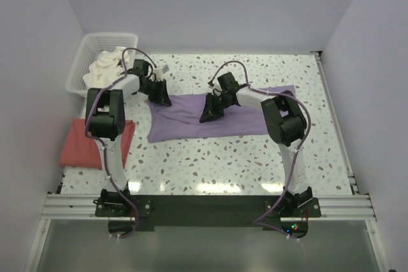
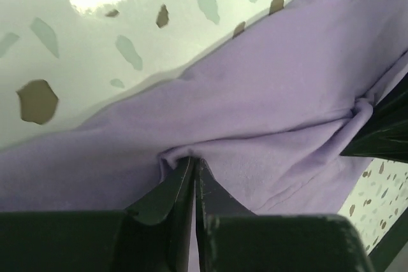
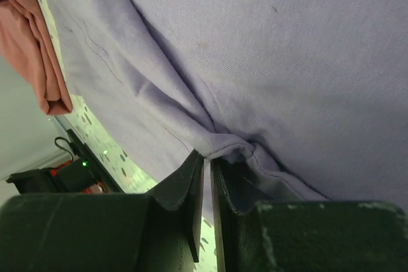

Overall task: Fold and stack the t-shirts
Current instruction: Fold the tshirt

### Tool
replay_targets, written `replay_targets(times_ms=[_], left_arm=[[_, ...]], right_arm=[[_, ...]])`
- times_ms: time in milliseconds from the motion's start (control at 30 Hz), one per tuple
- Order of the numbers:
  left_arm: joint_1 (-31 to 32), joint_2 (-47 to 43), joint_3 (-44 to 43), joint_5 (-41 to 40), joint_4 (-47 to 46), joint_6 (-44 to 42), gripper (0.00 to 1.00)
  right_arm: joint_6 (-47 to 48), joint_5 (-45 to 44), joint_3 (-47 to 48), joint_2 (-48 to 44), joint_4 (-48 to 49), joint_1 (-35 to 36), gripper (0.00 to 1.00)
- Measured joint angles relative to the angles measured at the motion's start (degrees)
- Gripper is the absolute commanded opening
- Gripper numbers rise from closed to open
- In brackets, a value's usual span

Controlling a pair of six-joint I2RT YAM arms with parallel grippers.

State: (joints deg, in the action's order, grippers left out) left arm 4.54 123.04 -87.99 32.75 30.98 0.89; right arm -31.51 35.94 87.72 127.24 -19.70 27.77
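Top external: lilac shirt (image 1: 191, 125) spread wide, creased; coral shirt (image 1: 76, 146) folded, far left.

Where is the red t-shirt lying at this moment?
Top view: the red t-shirt lies on the left side, partly under the left arm, nearer than the white basket.

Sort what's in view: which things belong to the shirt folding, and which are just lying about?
Job in hand:
purple shirt, pinched by the left hand and the right hand
red shirt

Lying about:
basket
white cloth inside it
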Motion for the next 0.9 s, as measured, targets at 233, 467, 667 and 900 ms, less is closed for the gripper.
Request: replay_targets(times_ms=[233, 467, 667, 900], left_arm=[[-0.46, 5.38, -8.31, -1.49, 0.39, 0.85, 0.08], [-0.55, 9.22, -17.79, -4.39, 0.22, -2.25, 0.23], [-0.11, 4.79, -20.98, -8.39, 1.44, -5.09, 0.24], [4.76, -10.05, -12.48, -16.31, 7.04, -7.58, 0.21]], right_arm=[[1.81, -0.37, -0.98, -0.96, 0.87, -0.11, 0.18], [9.55, 0.15, 4.7, -2.82, -5.44, -2.1, 0.32], [29.81, -2.23, 19.61, -4.7, -20.65, -9.92, 0.31], [48.96, -16.81, 23.37, -5.88, -37.0, -17.79, 0.26]])
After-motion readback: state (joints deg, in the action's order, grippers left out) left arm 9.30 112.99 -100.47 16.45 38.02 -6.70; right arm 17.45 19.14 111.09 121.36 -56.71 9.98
